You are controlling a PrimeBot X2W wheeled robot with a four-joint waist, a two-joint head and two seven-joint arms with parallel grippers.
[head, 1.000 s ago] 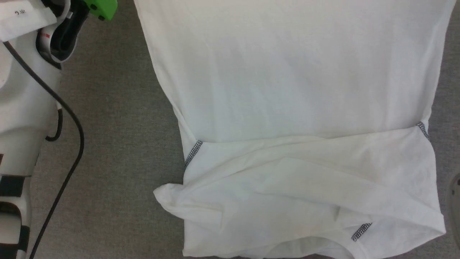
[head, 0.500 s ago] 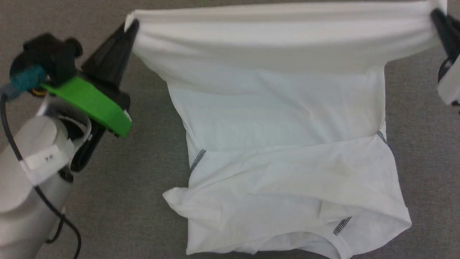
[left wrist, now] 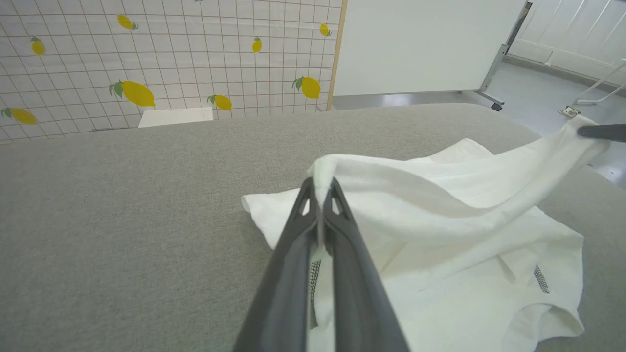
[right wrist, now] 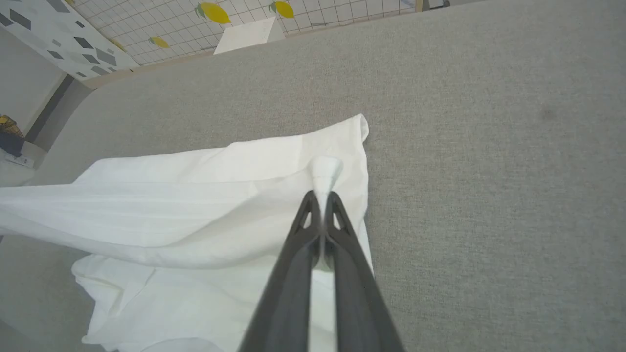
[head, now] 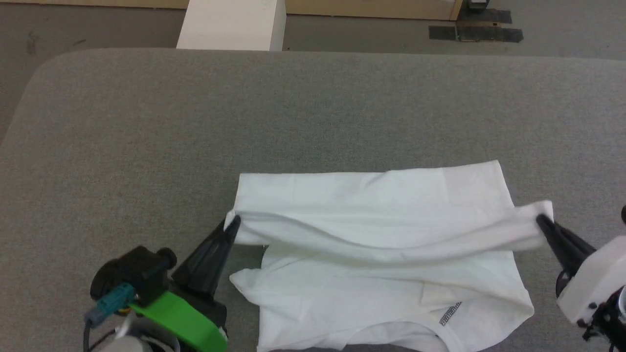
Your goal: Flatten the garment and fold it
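Observation:
The garment, a thin white T-shirt with grey zigzag seams, lies on the grey table, its far part doubled back toward me. My left gripper is shut on the left corner of the lifted edge, and the same pinch is seen close up in the left wrist view, my left gripper closed on the garment. My right gripper is shut on the right corner; the right wrist view has my right gripper clamping the garment. The edge sags between the two grippers.
A rigid white box stands on the floor beyond the table's far edge. Dark tape patches mark the floor at the far right. A lemon-patterned grid wall and a white board stand behind the table.
The head camera has pulled back and up, so the table's far edge now shows. Both grippers have carried the held edge toward me over the shirt's near part.

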